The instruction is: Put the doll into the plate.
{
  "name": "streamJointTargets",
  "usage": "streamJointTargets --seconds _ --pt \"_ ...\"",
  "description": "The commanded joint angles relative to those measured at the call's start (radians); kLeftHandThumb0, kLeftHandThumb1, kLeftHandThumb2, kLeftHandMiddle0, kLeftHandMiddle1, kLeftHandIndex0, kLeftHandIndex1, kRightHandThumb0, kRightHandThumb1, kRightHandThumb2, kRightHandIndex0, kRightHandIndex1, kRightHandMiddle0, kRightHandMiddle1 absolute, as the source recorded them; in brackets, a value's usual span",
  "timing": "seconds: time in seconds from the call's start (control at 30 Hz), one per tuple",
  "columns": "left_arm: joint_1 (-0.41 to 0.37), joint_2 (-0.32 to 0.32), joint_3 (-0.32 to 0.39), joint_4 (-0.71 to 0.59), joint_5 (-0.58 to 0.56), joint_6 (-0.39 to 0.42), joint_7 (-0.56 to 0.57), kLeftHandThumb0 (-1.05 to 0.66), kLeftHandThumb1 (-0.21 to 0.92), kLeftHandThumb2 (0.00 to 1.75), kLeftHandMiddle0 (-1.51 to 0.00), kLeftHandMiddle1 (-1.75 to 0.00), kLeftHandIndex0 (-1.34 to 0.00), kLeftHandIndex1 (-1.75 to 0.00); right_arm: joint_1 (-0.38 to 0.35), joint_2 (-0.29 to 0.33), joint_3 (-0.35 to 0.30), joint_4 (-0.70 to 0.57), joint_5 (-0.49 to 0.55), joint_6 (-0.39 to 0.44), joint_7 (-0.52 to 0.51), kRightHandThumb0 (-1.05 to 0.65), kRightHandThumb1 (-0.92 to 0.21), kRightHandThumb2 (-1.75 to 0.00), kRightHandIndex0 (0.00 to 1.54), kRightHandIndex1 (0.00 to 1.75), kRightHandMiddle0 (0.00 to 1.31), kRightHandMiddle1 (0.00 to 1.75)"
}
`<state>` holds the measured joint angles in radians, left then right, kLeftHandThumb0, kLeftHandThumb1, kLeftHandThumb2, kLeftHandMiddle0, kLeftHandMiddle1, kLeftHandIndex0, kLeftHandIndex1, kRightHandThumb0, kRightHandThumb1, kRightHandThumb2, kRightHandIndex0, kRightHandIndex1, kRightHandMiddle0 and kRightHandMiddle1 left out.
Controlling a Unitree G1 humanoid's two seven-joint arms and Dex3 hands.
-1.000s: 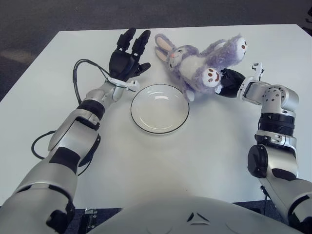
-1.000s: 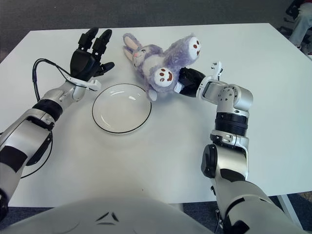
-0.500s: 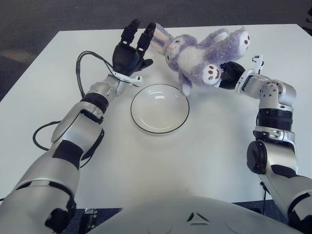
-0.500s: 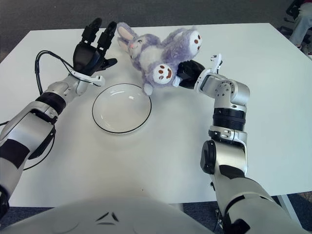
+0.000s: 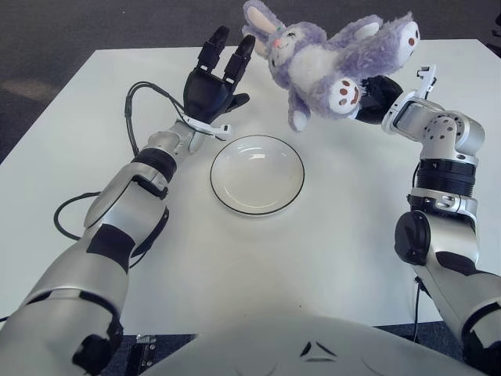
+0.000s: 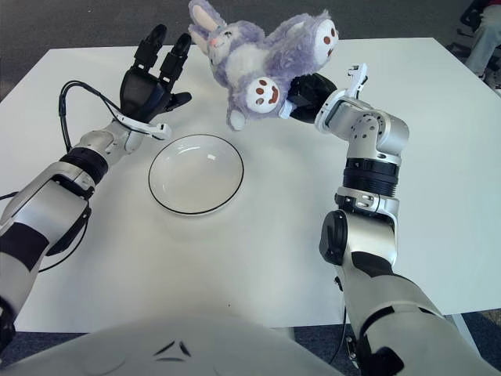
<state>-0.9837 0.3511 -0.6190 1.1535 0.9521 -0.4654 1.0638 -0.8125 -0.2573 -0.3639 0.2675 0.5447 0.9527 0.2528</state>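
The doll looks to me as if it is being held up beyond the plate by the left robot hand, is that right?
Not quite: the right robot hand holds the doll up beyond the plate. The left robot hand is open beside it, as the left eye view shows.

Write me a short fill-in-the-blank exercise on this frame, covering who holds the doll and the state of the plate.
1. The purple bunny doll is held by the ____ robot hand.
2. The doll is in the air, beyond the plate, which has ____ in it.
3. The left robot hand is beside the doll's head with its fingers ____, holding nothing.
4. The plate has a thin ____ rim.

Missing words: right; nothing; open; black
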Motion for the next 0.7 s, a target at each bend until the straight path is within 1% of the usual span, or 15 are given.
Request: streamJointTargets --seconds 0.0,0.2,0.3,0.47,0.67 --pt "-0.017 0.002 -0.008 0.012 0.003 0.000 0.017 -1.05 0.92 0.29 -0.09 -0.15 -0.02 -0.04 -0.032 -0.002 -0.011 -0.004 0.012 -0.021 -0.011 0.00 -0.20 -1.46 0.73 1.73 0.43 1.74" --pt "-0.018 -0.002 0.001 0.021 -0.016 -0.019 -0.003 -1.05 0.92 0.24 -0.09 -0.15 0.00 -0.10 -0.040 -0.008 0.008 -0.021 -0.012 -0.036 -0.037 0.00 -0.32 -1.32 0.66 1.70 0.34 1.75" --pt "-0.017 -0.003 0.007 0.018 -0.029 -0.042 -0.025 -1.05 0.92 0.24 -0.08 -0.14 0.00 -0.05 -0.049 -0.011 0.021 -0.026 -0.025 -0.038 -0.051 0.00 -0.36 -1.27 0.64 1.69 0.31 1.75" --pt "-0.014 -0.004 0.008 0.008 -0.040 -0.059 -0.049 -1.05 0.92 0.28 -0.06 -0.12 0.00 -0.01 -0.061 -0.020 0.032 -0.016 -0.026 -0.039 -0.047 0.00 -0.38 -1.23 0.64 1.66 0.30 1.75" --pt "-0.011 -0.008 0.010 -0.020 -0.051 -0.067 -0.061 -1.05 0.92 0.32 -0.02 -0.09 0.00 0.00 -0.077 -0.026 0.044 0.005 -0.029 -0.038 -0.044 0.00 -0.38 -1.23 0.64 1.65 0.30 1.75"
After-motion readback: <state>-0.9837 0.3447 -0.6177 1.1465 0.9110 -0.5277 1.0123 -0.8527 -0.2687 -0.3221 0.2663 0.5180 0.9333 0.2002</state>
